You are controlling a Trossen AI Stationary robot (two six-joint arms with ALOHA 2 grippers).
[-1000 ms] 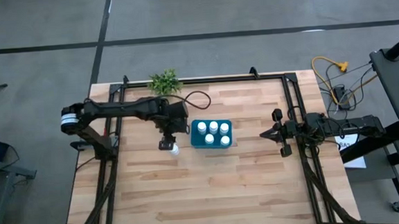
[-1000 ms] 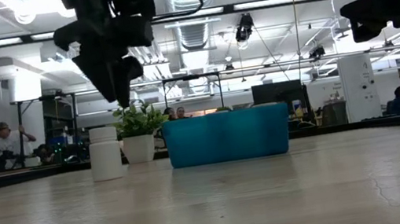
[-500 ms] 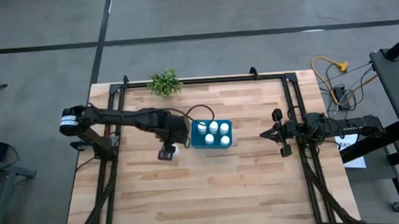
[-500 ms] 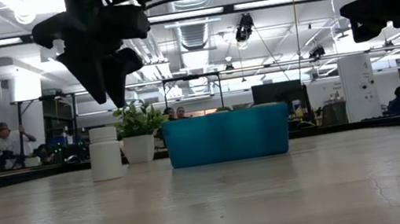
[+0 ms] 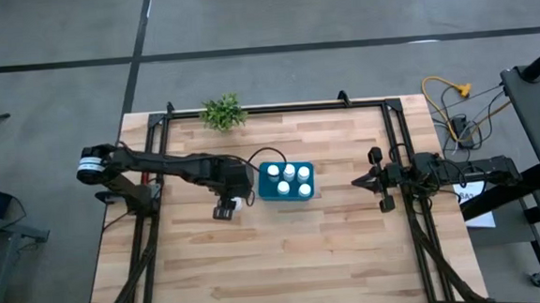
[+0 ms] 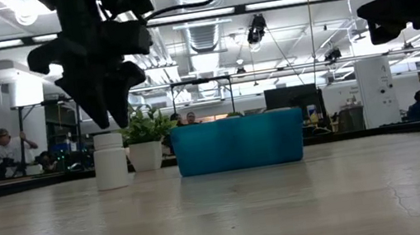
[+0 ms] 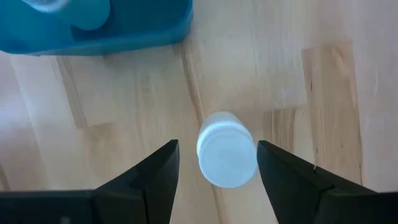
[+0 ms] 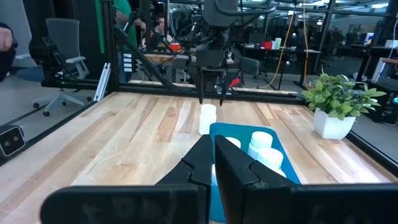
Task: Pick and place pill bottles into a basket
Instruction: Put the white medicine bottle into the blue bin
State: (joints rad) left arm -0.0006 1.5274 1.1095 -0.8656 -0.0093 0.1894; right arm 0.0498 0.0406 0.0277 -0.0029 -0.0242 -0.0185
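One white pill bottle [image 7: 227, 157] stands upright on its base on the wood table, just left of the teal basket [image 5: 286, 181]. Several more bottles [image 5: 288, 175] stand inside the basket. My left gripper [image 6: 113, 122] hangs open right above the lone bottle [image 6: 110, 160], pointing steeply down. In the left wrist view its two fingers [image 7: 158, 177] flank the cap with a gap on each side. My right gripper [image 5: 356, 181] rests shut and level at the table's right side, pointing at the basket [image 8: 261, 168].
A small potted plant [image 5: 223, 111] stands at the far edge, behind the basket. A black metal frame [image 5: 152, 224] runs along the table's sides. Bare wood lies open toward the near edge. People sit in the room beyond [image 6: 2, 148].
My left gripper has swung toward the table's near edge and sunk lower, ending just over the standing bottle, its fingers as wide apart as before. The bottle and the basket have kept their places.
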